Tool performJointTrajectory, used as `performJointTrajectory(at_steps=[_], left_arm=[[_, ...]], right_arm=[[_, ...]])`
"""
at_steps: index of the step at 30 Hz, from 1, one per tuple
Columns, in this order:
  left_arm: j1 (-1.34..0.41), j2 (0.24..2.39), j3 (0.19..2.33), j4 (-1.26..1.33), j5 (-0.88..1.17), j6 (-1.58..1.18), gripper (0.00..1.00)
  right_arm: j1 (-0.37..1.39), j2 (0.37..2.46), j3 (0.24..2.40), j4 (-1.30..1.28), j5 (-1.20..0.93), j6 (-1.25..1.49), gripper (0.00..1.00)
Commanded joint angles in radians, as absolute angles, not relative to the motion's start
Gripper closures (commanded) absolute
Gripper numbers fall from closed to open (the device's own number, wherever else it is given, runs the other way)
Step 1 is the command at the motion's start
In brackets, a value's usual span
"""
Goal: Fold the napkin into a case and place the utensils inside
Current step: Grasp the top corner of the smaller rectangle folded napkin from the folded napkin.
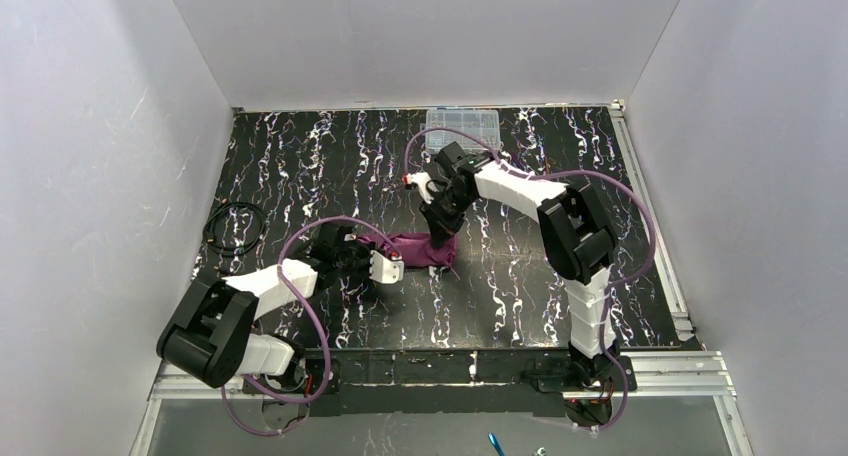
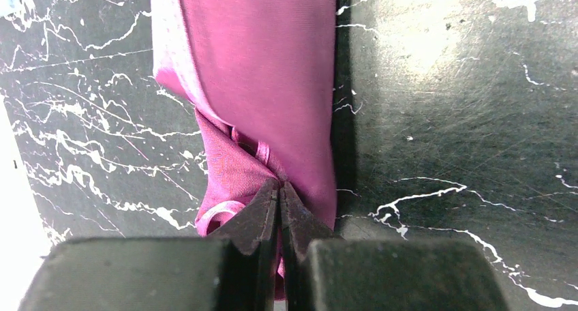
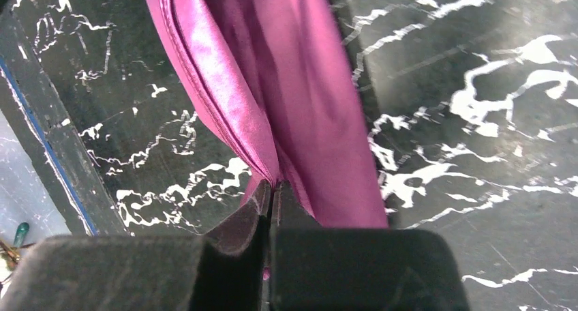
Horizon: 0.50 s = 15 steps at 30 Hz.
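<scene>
Slippage is the first worry on the left. The left gripper [image 1: 388, 267] has its jaws pressed fully together on a crumpled corner of the napkin [image 1: 421, 248], and the left wrist view shows only a small twisted tuck of cloth between the tips. Thin, shiny fabric like this could slide free if that arm pulls.

The napkin sits mid-table [image 1: 300, 166] as a narrow gathered band stretched between the two grippers. It looks bunched and uneven, not laid flat. A fold made from this shape may trap wrinkles and leave a lopsided case with no clean opening. Whether the band rests on the surface or hangs just above it, I cannot tell.

On the right, the right gripper [image 1: 441, 238] is also clamped tight, on the other end, where several layers seem caught together. If both arms draw apart, one pinch could give way; if they move unevenly, the cloth may twist.

The utensils are not visible.
</scene>
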<state>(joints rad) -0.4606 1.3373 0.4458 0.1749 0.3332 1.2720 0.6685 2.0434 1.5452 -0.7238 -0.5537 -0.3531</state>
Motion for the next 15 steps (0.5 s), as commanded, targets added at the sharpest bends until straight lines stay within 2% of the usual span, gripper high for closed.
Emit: performJointTrajectory(at_steps=[1,15], left_arm=[[-0.466,1.319,0.444,0.068,0.345,1.191,1.00],[-0.466,1.303,0.480,0.043,0.344,1.170,1.00]], right_arm=[[0.604,2.117,1.604,-0.838,-0.603,-0.365,0.99],[0.588,2.229,1.672,-0.907,-0.650,-0.392,0.99]])
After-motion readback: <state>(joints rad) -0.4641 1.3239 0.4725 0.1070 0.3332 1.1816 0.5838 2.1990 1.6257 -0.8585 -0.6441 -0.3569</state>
